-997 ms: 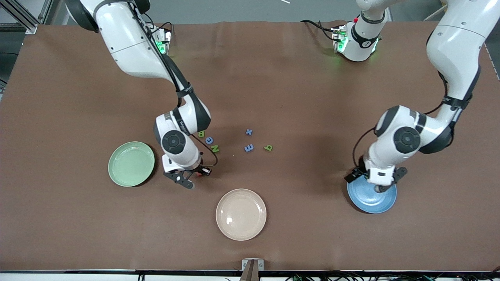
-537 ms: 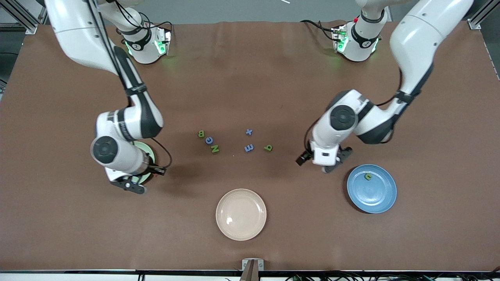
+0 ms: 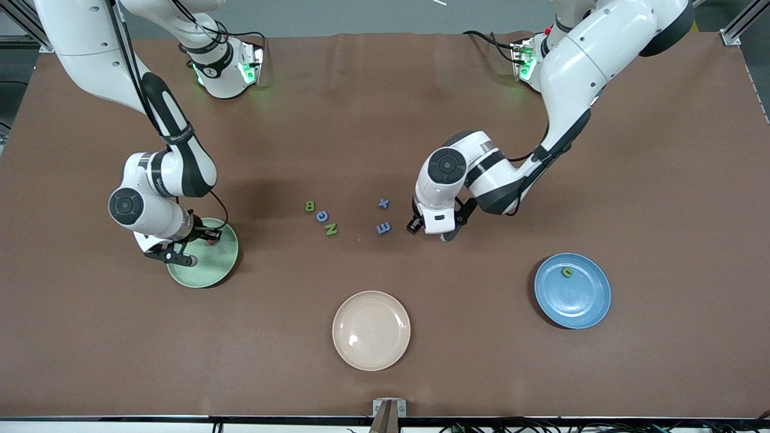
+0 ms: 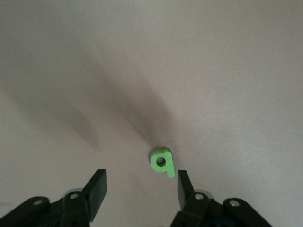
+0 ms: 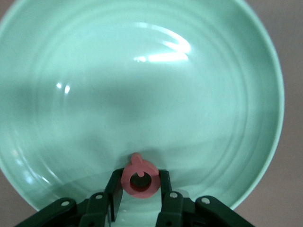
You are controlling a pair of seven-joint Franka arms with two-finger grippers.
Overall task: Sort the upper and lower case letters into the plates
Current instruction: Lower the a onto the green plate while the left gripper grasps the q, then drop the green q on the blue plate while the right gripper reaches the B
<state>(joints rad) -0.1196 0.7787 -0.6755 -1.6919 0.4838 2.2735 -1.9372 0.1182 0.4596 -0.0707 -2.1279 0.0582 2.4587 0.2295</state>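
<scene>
Front view, left claw (image 3: 428,231) hides green letter (image 4: 162,162); wrist view shows it

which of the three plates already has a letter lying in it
The blue plate, toward the left arm's end: a small green letter lies in it. The cream plate has none.

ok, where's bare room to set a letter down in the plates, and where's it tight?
The cream plate is bare. The blue plate holds one green letter near its rim; the rest is free. The mint plate is bare, under the right hand gripping a pink letter. Tight: the loose letters mid-table, where the left hand straddles a green one.
</scene>
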